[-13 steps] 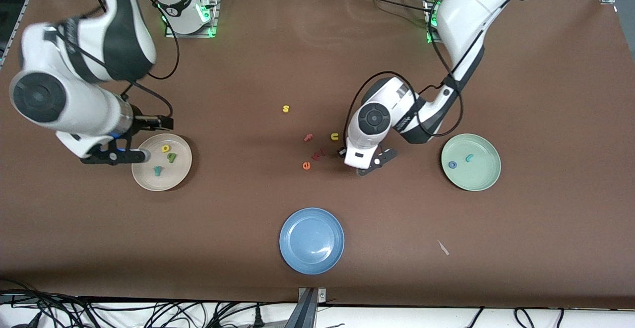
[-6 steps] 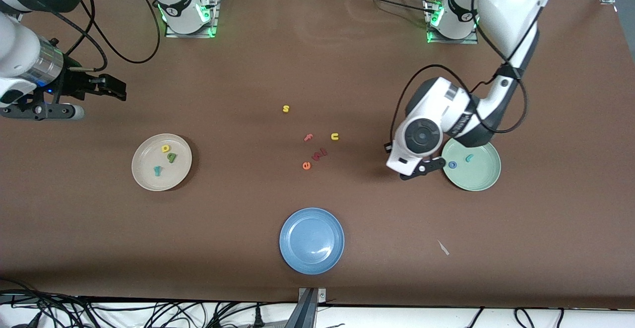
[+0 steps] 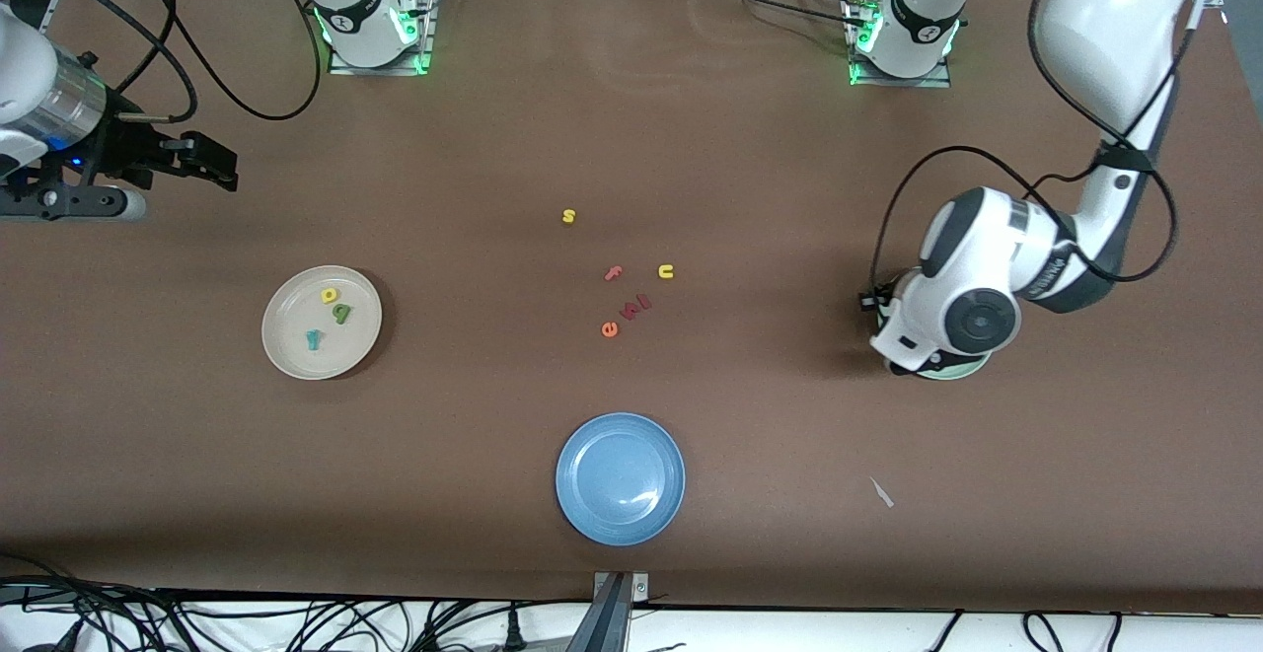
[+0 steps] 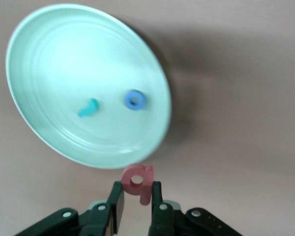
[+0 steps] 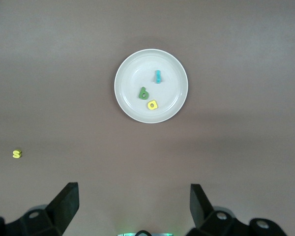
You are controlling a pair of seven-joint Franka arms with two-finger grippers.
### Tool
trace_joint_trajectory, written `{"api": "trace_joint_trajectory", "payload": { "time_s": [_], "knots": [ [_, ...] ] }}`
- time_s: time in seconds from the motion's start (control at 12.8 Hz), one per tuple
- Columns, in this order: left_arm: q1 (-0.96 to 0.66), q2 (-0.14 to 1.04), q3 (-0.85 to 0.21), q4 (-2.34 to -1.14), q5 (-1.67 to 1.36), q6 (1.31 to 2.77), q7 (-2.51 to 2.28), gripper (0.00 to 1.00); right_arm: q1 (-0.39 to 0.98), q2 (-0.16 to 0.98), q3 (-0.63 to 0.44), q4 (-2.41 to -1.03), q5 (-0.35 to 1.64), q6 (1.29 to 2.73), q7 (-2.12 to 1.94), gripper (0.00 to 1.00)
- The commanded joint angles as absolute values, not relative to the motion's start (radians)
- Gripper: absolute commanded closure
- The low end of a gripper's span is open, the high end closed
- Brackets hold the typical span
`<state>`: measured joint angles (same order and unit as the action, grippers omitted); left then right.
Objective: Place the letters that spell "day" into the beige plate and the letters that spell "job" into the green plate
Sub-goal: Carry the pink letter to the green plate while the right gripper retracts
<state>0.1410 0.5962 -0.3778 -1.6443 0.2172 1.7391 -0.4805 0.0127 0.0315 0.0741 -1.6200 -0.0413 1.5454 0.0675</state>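
The pink "b" (image 4: pixel 137 181) is pinched in the left tool (image 4: pixel 136 206) just over the green plate's (image 4: pixel 49 142) rim; released now, it could be dropped outside the plate onto the surface (image 3: pixel 750 435), short of the "j" (image 4: pixel 88 108) and "o" (image 4: pixel 135 100). The "day" letters (image 3: pixel 330 315) are seen in the beige plate (image 3: pixel 286 356). The right tool (image 5: pixel 132 206) is held wide and empty, waiting over the right arm's end.

The brown table (image 3: pixel 789 188) carries three round plates: beige (image 3: pixel 281 351) at nine o'clock, blue (image 3: pixel 620 524) at six, mint-green (image 3: pixel 947 372) at three, with small loose toy letters (image 3: pixel 625 287) at centre.

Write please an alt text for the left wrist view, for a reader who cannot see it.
The left gripper holds a pinkish-red letter "b" between its fingers, just off the rim of the green plate. In the plate lie a teal "j" and a blue "o", apart from each other, on a brown table.
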Motion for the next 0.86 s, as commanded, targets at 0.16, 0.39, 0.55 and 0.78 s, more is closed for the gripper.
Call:
{"api": "trace_joint_trajectory", "payload": {
  "time_s": [0.16, 0.39, 0.55, 0.78],
  "knots": [
    [0.201, 0.575, -0.390, -1.823, 0.258, 1.928, -0.382, 1.00, -0.006, 0.011, 0.032, -1.641, -0.029, 1.560, 0.024, 0.00],
    [0.227, 0.584, -0.391, -1.873, 0.334, 2.003, -0.380, 1.00, -0.009, 0.017, 0.028, -1.638, -0.034, 1.574, 0.054, 0.00],
    [0.227, 0.592, -0.391, -1.875, 0.334, 2.010, -0.382, 0.97, -0.009, 0.021, 0.028, -1.640, -0.034, 1.569, 0.058, 0.00],
    [0.227, 0.577, -0.393, -1.868, 0.334, 1.994, -0.382, 0.00, -0.009, 0.026, 0.028, -1.638, -0.026, 1.571, 0.049, 0.00]
  ]
}}
